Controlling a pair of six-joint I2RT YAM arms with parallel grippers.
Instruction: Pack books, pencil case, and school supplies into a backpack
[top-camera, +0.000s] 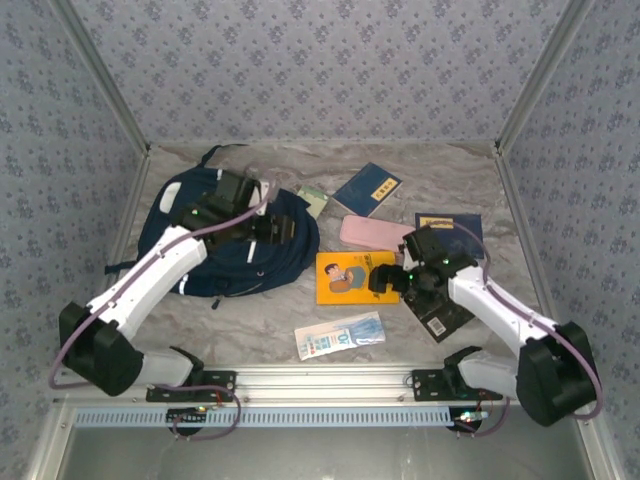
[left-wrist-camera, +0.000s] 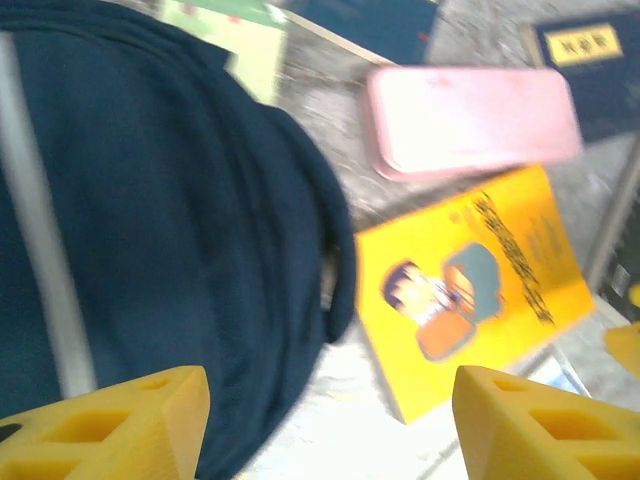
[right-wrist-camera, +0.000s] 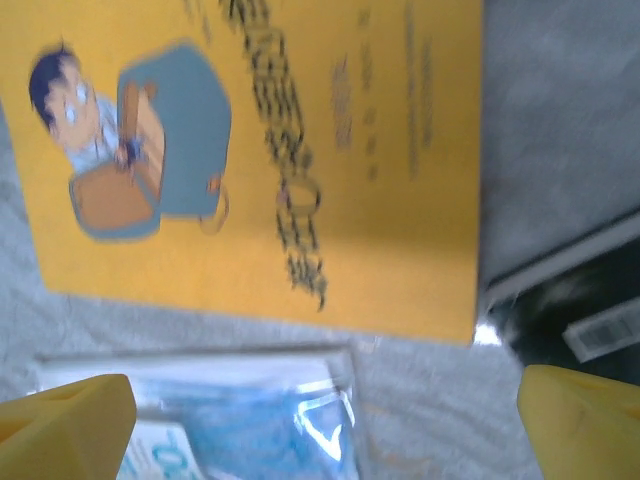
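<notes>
The right gripper (right-wrist-camera: 320, 392) hangs with its jaws wide apart and empty over the near edge of the orange book (top-camera: 350, 276). The book lies flat on the tabletop (top-camera: 250, 322), between the backpack (top-camera: 215, 250) on the left and the black book (top-camera: 445, 320) on the right. So thin a book probably needs one finger slid under an edge, keeping clear of the packet (top-camera: 340, 336) just nearer. The left gripper (left-wrist-camera: 325, 388), jaws apart and empty, hovers over the backpack, well placed to hold it steady.

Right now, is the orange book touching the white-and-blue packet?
Apart. The right wrist view shows a strip of bare table between the orange book and the packet.
</notes>
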